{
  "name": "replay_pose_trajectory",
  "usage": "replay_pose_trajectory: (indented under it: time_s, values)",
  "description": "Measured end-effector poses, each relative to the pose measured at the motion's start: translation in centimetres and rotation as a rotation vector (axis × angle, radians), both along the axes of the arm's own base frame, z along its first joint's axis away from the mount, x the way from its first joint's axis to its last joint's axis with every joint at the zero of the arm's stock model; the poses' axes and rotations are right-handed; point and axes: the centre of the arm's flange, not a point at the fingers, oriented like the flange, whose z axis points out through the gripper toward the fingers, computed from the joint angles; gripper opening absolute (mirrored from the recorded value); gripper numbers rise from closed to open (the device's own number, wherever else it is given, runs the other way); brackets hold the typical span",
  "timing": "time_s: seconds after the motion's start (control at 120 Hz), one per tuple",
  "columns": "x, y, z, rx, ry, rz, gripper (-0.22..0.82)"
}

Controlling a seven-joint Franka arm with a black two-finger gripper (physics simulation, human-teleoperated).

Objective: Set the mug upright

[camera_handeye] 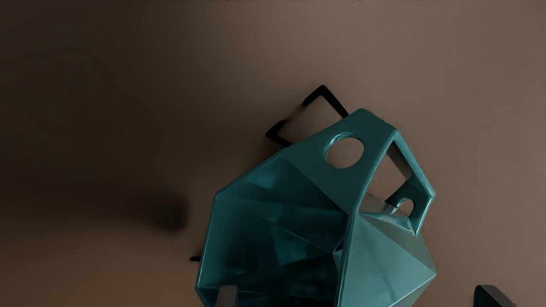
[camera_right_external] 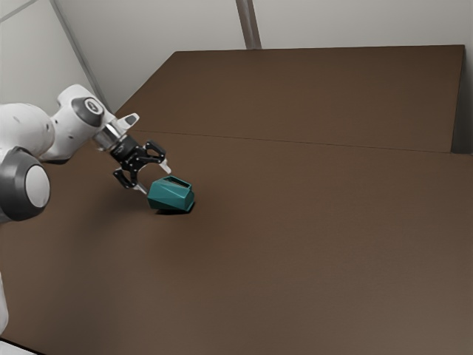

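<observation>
Well, the shiny teal many-sided mug (camera_right_external: pixel 171 195) lies tipped over, at four o'clock from the black two-finger claw (camera_right_external: pixel 156 180) in the exterior view, and the claw is wide open and empty, so grabbing seems next, then tipping it up gently.

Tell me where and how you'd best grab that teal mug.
I'd pinch the mug's wall at its rim, coming from the mouth side: the mug lies tipped, its mouth facing my gripper, so one finger could go inside, one outside.
</observation>
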Motion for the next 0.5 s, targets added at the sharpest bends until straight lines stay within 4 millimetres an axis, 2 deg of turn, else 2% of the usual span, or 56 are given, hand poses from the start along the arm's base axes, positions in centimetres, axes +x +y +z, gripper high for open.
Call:
replay_pose_trajectory:
  time_s: [0.2,0.3,0.342,0.5]
  values:
    - [0.9,-2.3,-1.4,-0.054,-0.018,-0.007,0.61]
    - [1.0,-2.8,-2.2,-0.080,-0.020,0.002,0.59]
    - [1.1,-2.8,-2.3,-0.083,-0.023,0.003,0.53]
    - [1.2,-2.8,-2.0,-0.081,-0.033,0.000,0.14]
